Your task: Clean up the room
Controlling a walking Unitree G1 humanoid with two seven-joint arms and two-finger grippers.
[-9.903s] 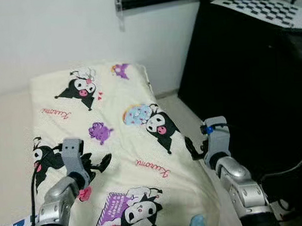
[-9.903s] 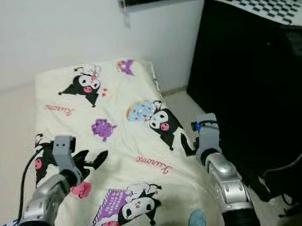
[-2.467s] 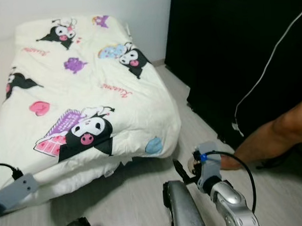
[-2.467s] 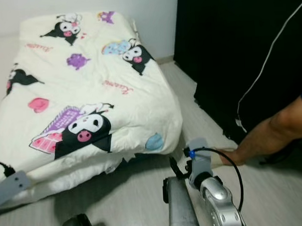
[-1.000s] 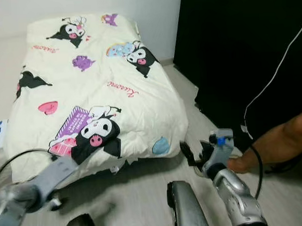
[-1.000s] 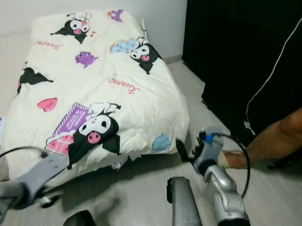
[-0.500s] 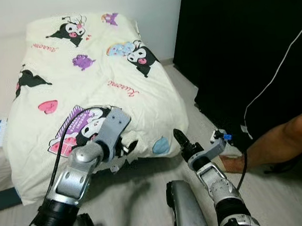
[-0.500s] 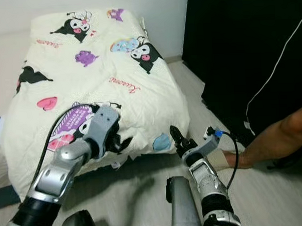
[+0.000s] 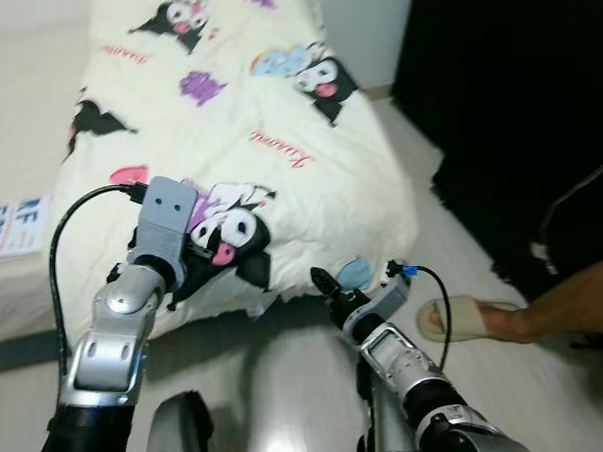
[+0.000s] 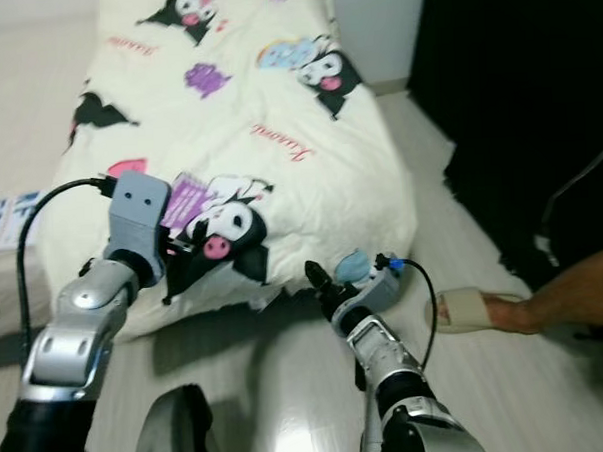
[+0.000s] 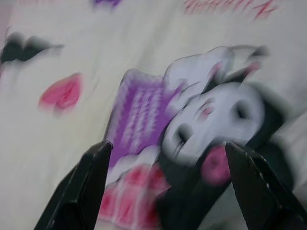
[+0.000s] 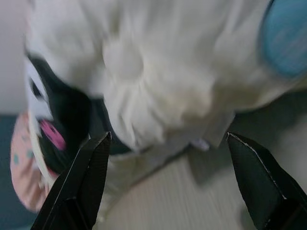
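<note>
A cream blanket [image 9: 278,137] printed with black cartoon figures covers a low bed. My left gripper [image 9: 198,259] hovers over its near part, open, above a purple and black print [image 11: 158,134]; whether it touches the cloth I cannot tell. My right gripper [image 9: 327,288] is low by the floor, pointing at the blanket's hanging foot edge [image 12: 158,81]. It is open, with nothing between its fingers [image 12: 81,187].
A person's leg [image 9: 575,309] and slippered foot [image 9: 466,319] rest on the floor at the right, close to my right arm. A tall black cabinet [image 9: 516,96] stands behind. A sheet with blue letters [image 9: 11,214] lies left of the bed. Pale wooden floor [image 10: 452,229] runs alongside.
The camera has moved closer and tilted down. My left arm came down and moved across over the blanket. My right gripper turned and reached toward the blanket's foot edge.
</note>
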